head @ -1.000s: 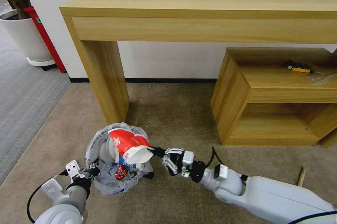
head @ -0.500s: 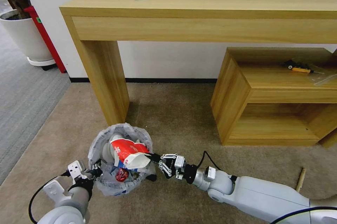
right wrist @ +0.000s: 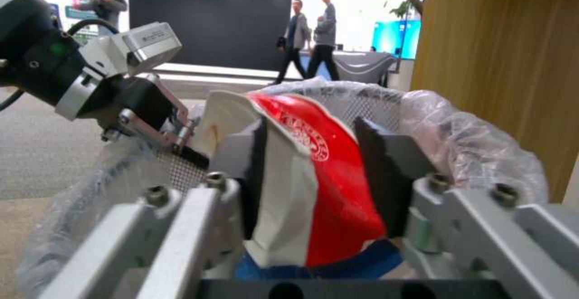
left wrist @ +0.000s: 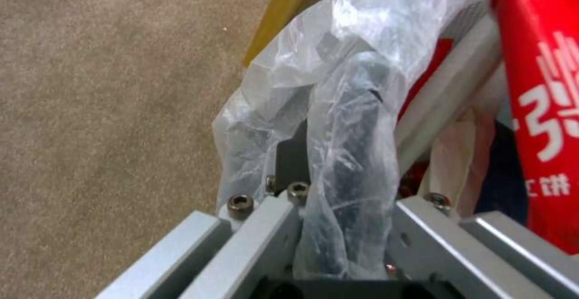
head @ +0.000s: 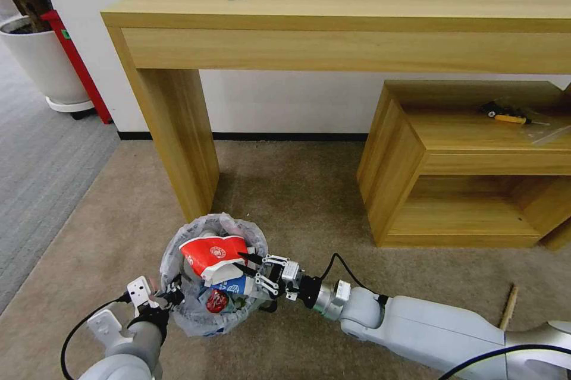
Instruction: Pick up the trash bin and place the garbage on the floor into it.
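1. Head view: the small round black trash bin (head: 199, 308), lined with a crinkled whitish plastic bag, sits over the beige carpet floor (head: 297, 190) beside a wooden table leg (head: 181, 142). The left tool (head: 168, 297) clamps its rim.
2. Left wrist view: the fingers (left wrist: 271, 231) pinch bag and rim.
3. Right wrist view: the right tool (right wrist: 320, 177) releases a crushed red-and-white paper cup (right wrist: 314, 177) over the bin.
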### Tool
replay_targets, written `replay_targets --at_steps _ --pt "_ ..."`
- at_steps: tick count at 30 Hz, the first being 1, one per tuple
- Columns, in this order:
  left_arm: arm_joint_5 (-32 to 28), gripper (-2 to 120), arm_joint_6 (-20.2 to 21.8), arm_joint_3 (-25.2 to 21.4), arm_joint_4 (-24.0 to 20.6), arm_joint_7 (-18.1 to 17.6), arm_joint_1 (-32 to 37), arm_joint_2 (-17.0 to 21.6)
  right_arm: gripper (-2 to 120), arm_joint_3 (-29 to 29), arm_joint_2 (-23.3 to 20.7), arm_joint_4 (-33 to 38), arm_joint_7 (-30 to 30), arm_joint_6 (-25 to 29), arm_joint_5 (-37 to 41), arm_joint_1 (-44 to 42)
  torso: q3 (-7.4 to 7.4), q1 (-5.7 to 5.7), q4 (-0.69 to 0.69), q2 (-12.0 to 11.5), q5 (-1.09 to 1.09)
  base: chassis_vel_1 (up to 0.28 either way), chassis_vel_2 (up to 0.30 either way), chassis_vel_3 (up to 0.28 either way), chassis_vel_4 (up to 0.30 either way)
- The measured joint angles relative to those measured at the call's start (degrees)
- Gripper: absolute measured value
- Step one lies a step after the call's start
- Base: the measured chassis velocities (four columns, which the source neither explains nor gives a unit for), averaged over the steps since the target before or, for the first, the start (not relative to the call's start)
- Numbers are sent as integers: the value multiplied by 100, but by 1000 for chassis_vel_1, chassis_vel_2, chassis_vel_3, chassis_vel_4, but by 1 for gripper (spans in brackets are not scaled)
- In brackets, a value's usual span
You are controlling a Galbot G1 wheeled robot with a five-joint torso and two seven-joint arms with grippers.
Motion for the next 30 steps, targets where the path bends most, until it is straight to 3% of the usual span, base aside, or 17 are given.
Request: replay_targets --at_steps 2,7,9,14,26,30 --pt "-7 0 -1 0 95 0 -32 -1 54 89 -47 101 -13 -6 -12 -62 0 0 -1 0 0 0 0 0 0" --pt "11 0 -8 8 222 0 -68 -9 67 191 -81 200 -14 -12 -14 -112 0 0 0 0 0 0 0 0 0" --pt "20 0 -12 23 311 0 -106 -19 80 304 -111 288 -4 -30 -5 -145 0 0 0 0 0 0 0 0 0" --pt "21 0 -15 10 366 -1 -146 0 97 439 -144 412 9 -47 18 -190 0 0 0 0 0 0 0 0 0" --pt "30 0 -26 -23 423 -2 -142 11 100 1095 -200 592 529 -314 3 -373 0 0 0 0 0 0 0 0 0" --pt "30 0 -35 -32 446 -2 -158 12 100 1617 -269 619 796 -430 -2 -563 0 0 0 0 1 0 0 0 0"
